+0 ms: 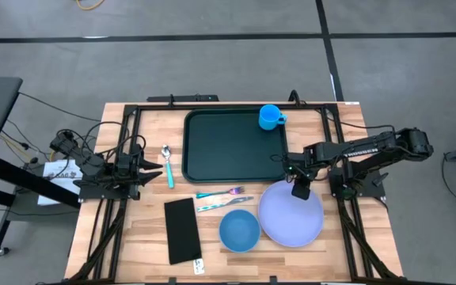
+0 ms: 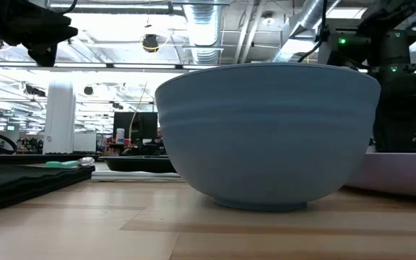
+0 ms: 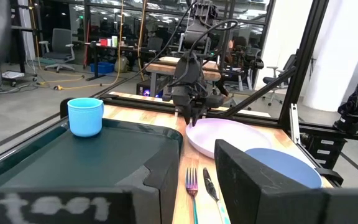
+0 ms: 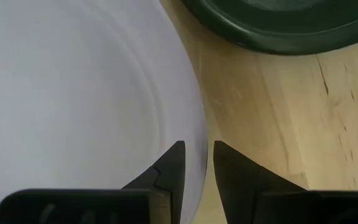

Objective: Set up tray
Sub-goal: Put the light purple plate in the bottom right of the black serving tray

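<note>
The dark green tray [image 1: 228, 150] lies at the table's middle far side, and a blue cup [image 1: 270, 117] stands in its far right corner. The lavender plate [image 1: 291, 215] lies flat on the table, near right of the tray. My right gripper [image 1: 299, 190] points down over the plate's far rim and is not yet shut on it. In the left wrist view it shows standing at the plate's rim [image 3: 194, 121]. My left gripper [image 1: 155, 165] waits at the table's left, slightly open and empty, beside a teal spoon [image 1: 167, 165]. My right gripper has the lavender plate's far rim [image 4: 199, 146] between its two open fingers, one finger [image 4: 171, 167] over the plate's inside and one [image 4: 232, 171] outside over the wood. The fingers come from above, pointing down. The plate lies flat on the table.
A blue bowl [image 1: 238, 229] stands left of the plate and fills the low view [image 2: 266, 130]. A fork and a knife [image 1: 222, 198] lie near the tray's front edge. A flat black rectangle [image 1: 182, 229] lies at the near left. Black frame rails run along both table sides.
</note>
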Robot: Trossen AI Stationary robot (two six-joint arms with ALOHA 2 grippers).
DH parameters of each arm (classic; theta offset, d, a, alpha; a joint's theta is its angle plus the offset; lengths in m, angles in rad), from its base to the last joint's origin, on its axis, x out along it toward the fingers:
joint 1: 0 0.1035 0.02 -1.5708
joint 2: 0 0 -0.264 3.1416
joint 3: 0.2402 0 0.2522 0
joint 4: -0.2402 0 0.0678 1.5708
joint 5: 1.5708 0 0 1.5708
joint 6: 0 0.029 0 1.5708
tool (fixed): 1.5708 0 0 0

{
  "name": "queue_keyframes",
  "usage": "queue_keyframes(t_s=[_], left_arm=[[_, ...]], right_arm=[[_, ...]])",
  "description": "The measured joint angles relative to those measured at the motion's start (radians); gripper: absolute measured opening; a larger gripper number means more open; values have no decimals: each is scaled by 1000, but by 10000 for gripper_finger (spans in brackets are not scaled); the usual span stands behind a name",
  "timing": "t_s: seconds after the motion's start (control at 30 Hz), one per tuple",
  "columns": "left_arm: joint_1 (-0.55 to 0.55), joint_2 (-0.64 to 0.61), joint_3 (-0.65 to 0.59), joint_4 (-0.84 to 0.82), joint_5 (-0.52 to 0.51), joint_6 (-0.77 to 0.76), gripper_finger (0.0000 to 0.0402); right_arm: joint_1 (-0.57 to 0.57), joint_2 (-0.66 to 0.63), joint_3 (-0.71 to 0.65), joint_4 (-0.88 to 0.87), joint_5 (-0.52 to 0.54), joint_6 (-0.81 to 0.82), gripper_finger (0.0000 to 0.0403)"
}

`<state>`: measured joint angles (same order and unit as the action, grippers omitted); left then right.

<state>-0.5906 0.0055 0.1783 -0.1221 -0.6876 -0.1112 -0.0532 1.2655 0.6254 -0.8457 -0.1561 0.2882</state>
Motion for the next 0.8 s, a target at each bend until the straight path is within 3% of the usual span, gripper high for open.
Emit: queue_keyframes(t_s=[0.33,0.8], left_arm=[[0,0,0,0,0,0,94],[0,0,0,0,0,-1,94]], right_arm=[[0,7,0,-1,-1,1,76],[-14,220,8,23,-119,-64,43]])
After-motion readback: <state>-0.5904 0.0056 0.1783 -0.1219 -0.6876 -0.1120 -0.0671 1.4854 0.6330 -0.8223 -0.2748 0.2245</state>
